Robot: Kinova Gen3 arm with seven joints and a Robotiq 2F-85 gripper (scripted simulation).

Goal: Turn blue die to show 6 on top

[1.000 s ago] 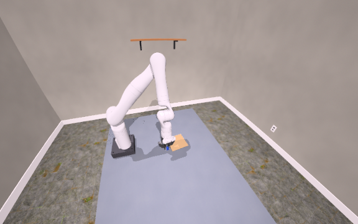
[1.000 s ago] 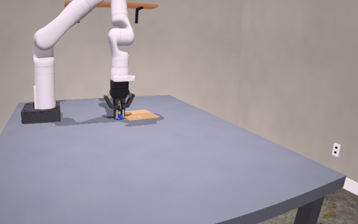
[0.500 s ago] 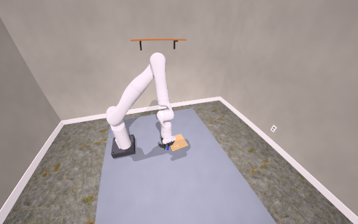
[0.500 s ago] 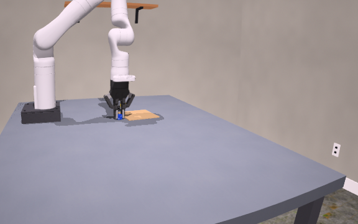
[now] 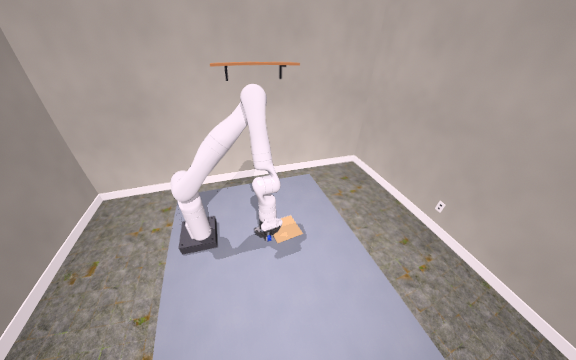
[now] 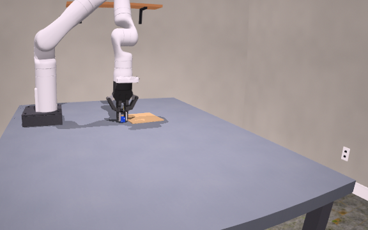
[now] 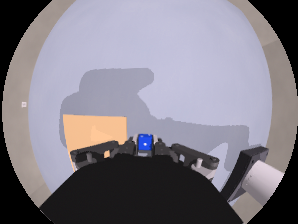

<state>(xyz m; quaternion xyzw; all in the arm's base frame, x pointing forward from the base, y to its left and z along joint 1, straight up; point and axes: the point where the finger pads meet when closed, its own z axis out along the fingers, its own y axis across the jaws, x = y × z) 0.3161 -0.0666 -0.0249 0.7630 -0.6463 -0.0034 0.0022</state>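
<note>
The blue die is between the two fingertips, at or just above table height, left of the orange mat in the top and exterior views. One white pip shows clearly on it in the wrist view; which number is on top cannot be told. My gripper points down and is shut on the blue die, with one finger on each side. The mat lies on the table beside the gripper, partly in shadow and partly hidden by the gripper. No other die can be made out clearly.
The grey table extends around the mat. The arm's dark base stands left of the gripper in the top and exterior views. A wall shelf is behind the arm.
</note>
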